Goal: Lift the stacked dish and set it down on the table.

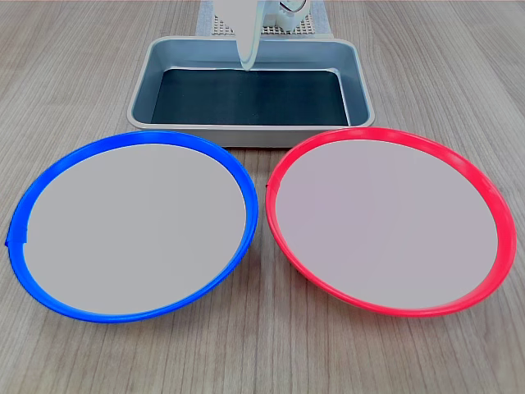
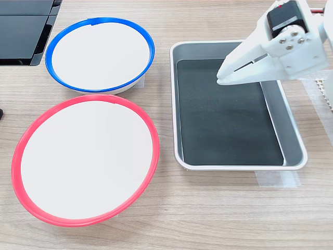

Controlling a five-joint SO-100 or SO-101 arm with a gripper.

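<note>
Gripper (image 2: 220, 79) empty, jaws closed, above tray (image 2: 179, 104); red plate (image 2: 85, 159) on table (image 2: 208, 219), rim just beside blue plate (image 2: 99, 54).

The red dish (image 1: 385, 222) (image 2: 86, 159) is big, round and shallow, with a bright red rim and a flat pale middle. It lies flat and empty on the wooden table (image 1: 271, 353) (image 2: 208, 208), touched by nothing. The table is light grey-brown wood.
</note>
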